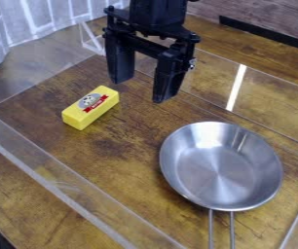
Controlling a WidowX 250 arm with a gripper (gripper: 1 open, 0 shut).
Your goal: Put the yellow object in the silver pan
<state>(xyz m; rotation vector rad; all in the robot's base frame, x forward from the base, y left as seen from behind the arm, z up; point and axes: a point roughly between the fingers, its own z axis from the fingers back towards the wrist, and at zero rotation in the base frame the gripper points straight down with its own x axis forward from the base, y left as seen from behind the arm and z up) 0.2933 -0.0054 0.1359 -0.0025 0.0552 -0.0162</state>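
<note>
wooden tabletop under clear sheeting, curtain behind. my pincer (148, 82) hangs over it pointing down, jaws wide and empty. the yellow object (91, 107) lies on the wood just left of my fingertips and nearer the camera, long axis diagonal; the silver pan (222, 166) sits empty, lower right.

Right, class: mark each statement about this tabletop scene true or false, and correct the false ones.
1. The yellow object lies inside the silver pan. False: it lies on the wooden table, left of the pan.
2. The gripper has its jaws open and empty. True.
3. The pan holds nothing. True.
4. The gripper is touching the pan. False: it hangs apart from it, nearer the yellow object.
</note>
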